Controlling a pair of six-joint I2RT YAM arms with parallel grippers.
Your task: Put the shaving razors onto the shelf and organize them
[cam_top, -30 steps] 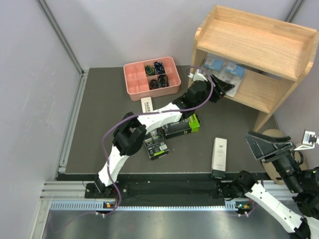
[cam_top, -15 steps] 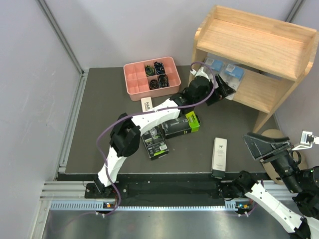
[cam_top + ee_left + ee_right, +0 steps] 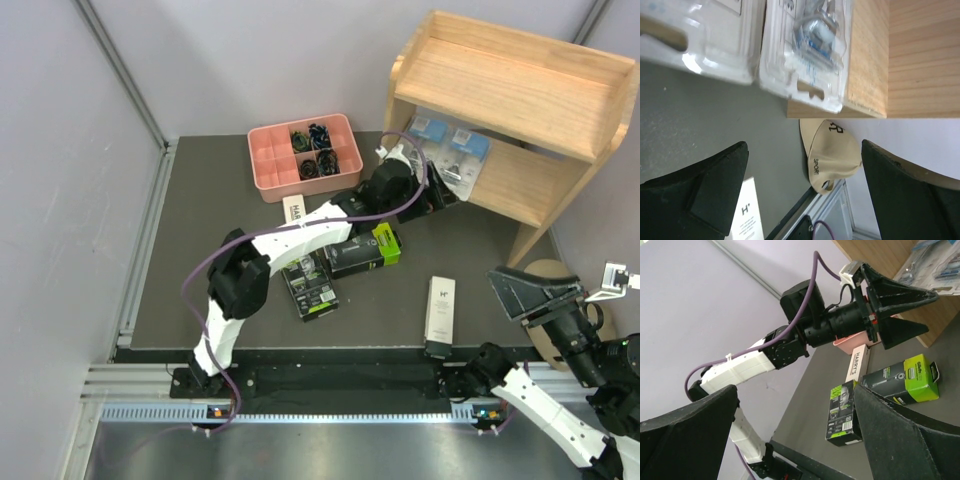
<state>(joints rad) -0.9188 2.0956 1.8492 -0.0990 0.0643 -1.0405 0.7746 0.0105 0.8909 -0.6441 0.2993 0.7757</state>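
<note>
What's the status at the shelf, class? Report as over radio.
Left jaws open, empty, at shelf front. Right jaws open, empty. Two blister packs shelved; four boxes on table. Nothing blocking the shelf.

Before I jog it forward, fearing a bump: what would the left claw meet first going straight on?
Probably the right-hand blister pack on the lower tier of the shelf; the open left claw points at its near edge, though depth is unclear.

A pink divided tray (image 3: 272, 160) holds small dark items (image 3: 318, 135); a beige cap (image 3: 832, 152) lies well apart.
</note>
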